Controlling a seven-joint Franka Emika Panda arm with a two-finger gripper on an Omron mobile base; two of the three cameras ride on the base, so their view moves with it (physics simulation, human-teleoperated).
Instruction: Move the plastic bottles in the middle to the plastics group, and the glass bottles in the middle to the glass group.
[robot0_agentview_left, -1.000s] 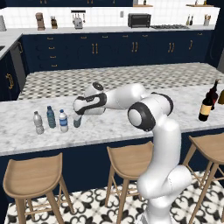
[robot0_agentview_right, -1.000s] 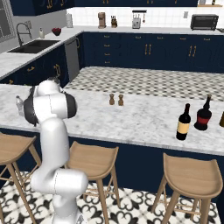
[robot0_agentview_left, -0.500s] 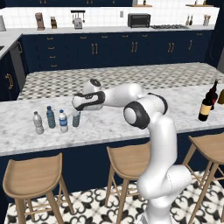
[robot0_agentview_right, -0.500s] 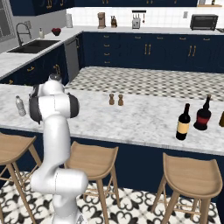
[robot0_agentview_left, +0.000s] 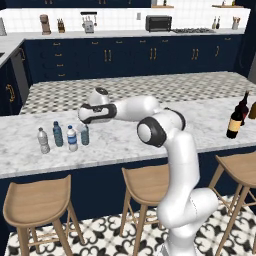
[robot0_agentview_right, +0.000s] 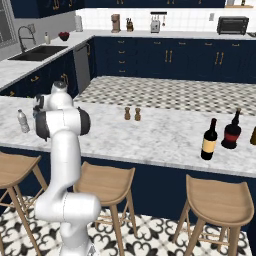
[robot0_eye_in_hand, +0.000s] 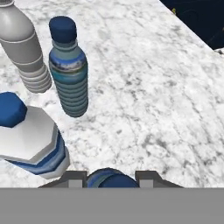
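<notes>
In the left base view the white arm reaches toward the left of the frame over the white marble bench (robot0_agentview_left: 150, 145), its hand (robot0_agentview_left: 85, 116) hanging directly above the rightmost bottle of a short row near the frame's left edge. That row reads, left to right: a greyish clear plastic bottle (robot0_agentview_left: 43, 140), a teal-blue plastic bottle with a blue cap (robot0_agentview_left: 58, 134), a whitish plastic bottle with a blue label and blue cap (robot0_agentview_left: 72, 139), and a teal-tinted small plastic bottle (robot0_agentview_left: 85, 135) under the hand. In the hand view the blue cap of that last bottle (robot0_eye_in_hand: 108, 180) sits at the bottom centre between the two dark fingertips (robot0_eye_in_hand: 70, 179), which stand apart on either side of it; whether they touch it I cannot tell. The blue-labelled bottle (robot0_eye_in_hand: 30, 140) lies at lower left of that view, the teal-blue one (robot0_eye_in_hand: 69, 70) stands above it, and the greyish one (robot0_eye_in_hand: 24, 48) is at upper left. Far across the bench, at the right of the left base view, a tall dark wine bottle with a yellow-tan label (robot0_agentview_left: 234, 118) stands just beside a black bottle with a red label (robot0_agentview_left: 243, 106). In the right base view two small brown shakers (robot0_agentview_right: 132, 114) stand near the frame's centre.
</notes>
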